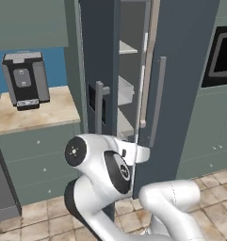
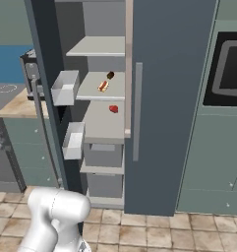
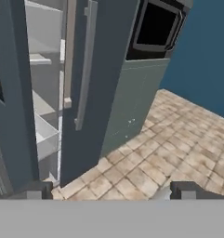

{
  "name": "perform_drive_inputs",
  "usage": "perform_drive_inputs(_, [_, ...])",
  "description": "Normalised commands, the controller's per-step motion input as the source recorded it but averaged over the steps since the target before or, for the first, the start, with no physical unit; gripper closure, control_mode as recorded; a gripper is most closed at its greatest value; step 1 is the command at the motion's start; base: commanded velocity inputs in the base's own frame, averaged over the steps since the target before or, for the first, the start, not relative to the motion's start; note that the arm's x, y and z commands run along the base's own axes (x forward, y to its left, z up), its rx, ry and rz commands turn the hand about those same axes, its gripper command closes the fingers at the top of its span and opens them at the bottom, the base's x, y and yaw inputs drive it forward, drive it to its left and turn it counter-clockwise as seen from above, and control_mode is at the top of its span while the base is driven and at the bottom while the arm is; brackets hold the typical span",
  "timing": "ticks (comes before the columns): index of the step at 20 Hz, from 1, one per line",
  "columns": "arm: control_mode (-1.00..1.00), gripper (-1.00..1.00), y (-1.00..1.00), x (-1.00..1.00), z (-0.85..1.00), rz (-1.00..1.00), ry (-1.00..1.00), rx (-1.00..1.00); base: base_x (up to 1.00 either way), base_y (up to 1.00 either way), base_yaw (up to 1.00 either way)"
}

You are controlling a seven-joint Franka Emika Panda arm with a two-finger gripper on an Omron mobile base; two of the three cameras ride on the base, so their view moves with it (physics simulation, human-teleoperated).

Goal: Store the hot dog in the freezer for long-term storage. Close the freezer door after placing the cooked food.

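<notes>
The hot dog (image 2: 103, 86) lies on a middle shelf (image 2: 98, 91) inside the freezer (image 2: 164, 98), with a small dark item (image 2: 110, 75) behind it and a red item (image 2: 113, 109) on the shelf below. The freezer door (image 1: 100, 66) stands partly open, white bins (image 2: 66, 87) on its inner side. The gripper (image 3: 108, 191) is empty, fingers (image 3: 187, 189) spread wide, well above the tiled floor (image 3: 169, 148). A black coffee machine (image 1: 25, 79) sits on the counter (image 1: 39, 115).
</notes>
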Motion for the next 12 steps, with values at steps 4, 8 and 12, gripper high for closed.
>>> perform_drive_inputs(4, [-1.00, -1.00, 0.57, 0.42, 0.04, -0.24, -0.26, -0.03, 0.00, 0.00, 0.00])
perform_drive_inputs(8, [-1.00, -1.00, 0.34, 0.66, 0.02, -0.22, -0.02, -0.02, 0.00, 0.00, 0.00])
perform_drive_inputs(12, [-1.00, -1.00, -0.03, 0.36, 0.00, -0.19, 0.02, 0.00, 0.00, 0.00, 0.00])
